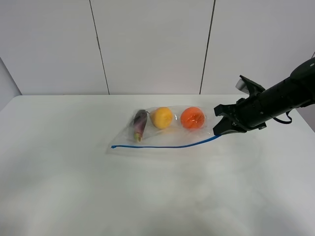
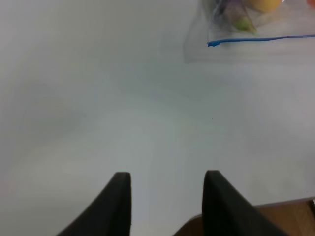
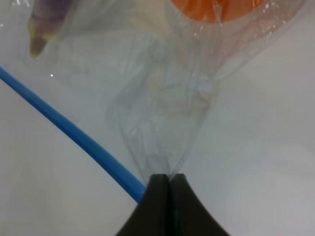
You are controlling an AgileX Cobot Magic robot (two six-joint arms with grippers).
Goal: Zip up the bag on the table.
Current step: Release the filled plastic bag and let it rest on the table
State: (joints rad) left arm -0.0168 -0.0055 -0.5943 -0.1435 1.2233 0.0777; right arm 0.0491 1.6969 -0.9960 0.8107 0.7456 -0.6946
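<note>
The clear bag (image 1: 162,132) lies mid-table on the white table (image 1: 98,187), holding an orange (image 1: 192,118), a yellow pear (image 1: 161,117) and a purple eggplant (image 1: 140,125). Its blue zipper strip (image 1: 162,145) runs along the near edge. My right gripper (image 1: 218,131) is shut on the bag's right corner beside the zipper's end; the right wrist view shows the pinched plastic (image 3: 167,128) gathered between the closed fingertips (image 3: 166,178). My left gripper (image 2: 167,189) is open over bare table, away from the bag's left corner (image 2: 212,44), and does not show in the exterior view.
A white panelled wall (image 1: 152,44) stands behind the table. A brown edge (image 2: 280,216) shows beside the left gripper's finger in the left wrist view. Bare tabletop lies to the left of the bag and in front of it.
</note>
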